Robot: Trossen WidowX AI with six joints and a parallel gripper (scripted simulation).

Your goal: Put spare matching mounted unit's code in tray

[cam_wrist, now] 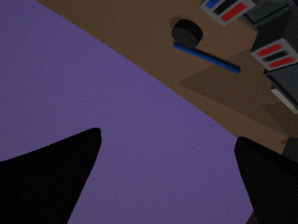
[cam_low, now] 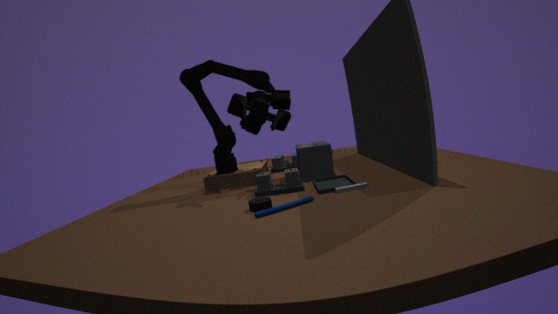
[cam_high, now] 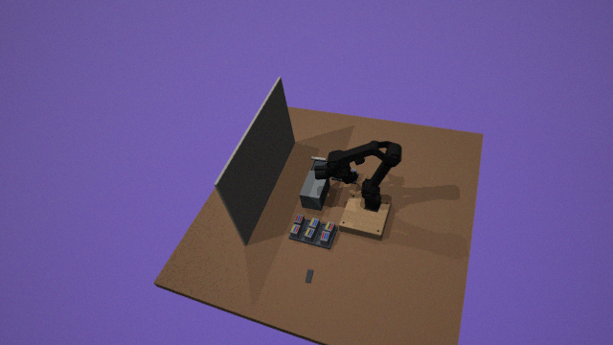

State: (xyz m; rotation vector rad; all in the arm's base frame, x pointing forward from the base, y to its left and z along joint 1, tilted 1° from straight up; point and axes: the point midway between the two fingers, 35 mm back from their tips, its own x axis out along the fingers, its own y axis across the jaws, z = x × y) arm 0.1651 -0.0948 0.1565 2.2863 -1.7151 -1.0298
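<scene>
My gripper (cam_low: pixel 259 113) (cam_wrist: pixel 169 140) is open and empty, high above the table near the grey box. Several grey spares with coloured stripes, one of them here (cam_high: pixel 309 233), stand on a dark rack (cam_high: pixel 316 241). Two more striped units, one with blue, black and red stripes (cam_low: pixel 263 181) (cam_wrist: pixel 228 10) and one with red, black and red stripes (cam_low: pixel 292 178) (cam_wrist: pixel 276 54), stand on a second dark rack (cam_low: pixel 280 189). The shallow dark tray (cam_low: pixel 333 183) beside the grey box holds nothing visible. I cannot make out the mounted unit or its printed code.
The grey box (cam_high: pixel 311 191) (cam_low: pixel 314 161) stands between the first rack and the tray. A tall dark panel (cam_high: pixel 261 163) (cam_low: pixel 390 92) stands beyond it. A blue rod (cam_low: pixel 284 207) (cam_wrist: pixel 207 58) and black disc (cam_low: pixel 260 204) (cam_wrist: pixel 187 34) lie near the second rack. A small dark plate (cam_high: pixel 309 276) lies apart.
</scene>
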